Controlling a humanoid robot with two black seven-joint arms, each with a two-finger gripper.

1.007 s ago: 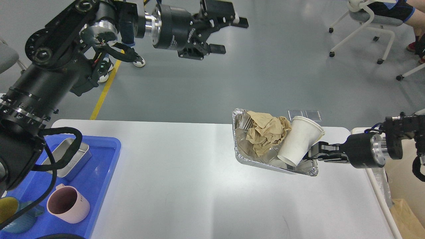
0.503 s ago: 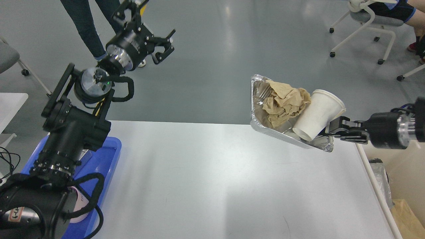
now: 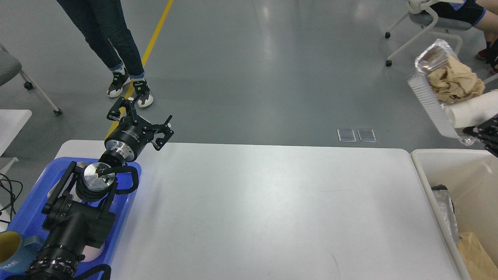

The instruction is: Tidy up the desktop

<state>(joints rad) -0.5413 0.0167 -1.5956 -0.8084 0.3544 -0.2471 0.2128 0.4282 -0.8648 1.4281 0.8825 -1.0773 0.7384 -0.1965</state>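
The white desktop fills the middle of the head view and its centre is bare. My right gripper, mostly cut off by the right edge, is shut on the rim of a foil tray. The tray is tilted and held high above the cream-white bin. In it are crumpled brown paper and a white paper cup lying on its side. My left gripper is open and empty, just beyond the desktop's far left edge, above the blue tray.
The blue tray holds a yellow-and-blue mug, partly hidden by my left arm. The bin holds clear plastic and brown paper. A person's legs stand beyond the table at left. Wheeled chairs stand at the far right.
My right gripper has lifted the foil tray off the desktop and carried it right, over the bin, tilting it more. My left arm has swung down and back toward the blue tray.
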